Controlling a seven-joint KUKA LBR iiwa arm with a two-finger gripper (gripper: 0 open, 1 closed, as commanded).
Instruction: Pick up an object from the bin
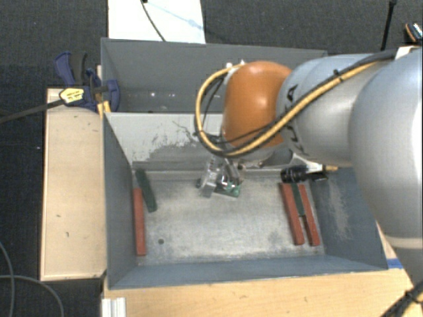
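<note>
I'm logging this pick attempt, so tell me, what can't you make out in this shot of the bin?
All in the camera view:
Small green thing beside the claw: too small to identify, or to say whether it is held.
Black object at back right: partly covered by the arm, kind unclear.
Bin floor at back middle: hidden under the orange wrist cover.
</note>
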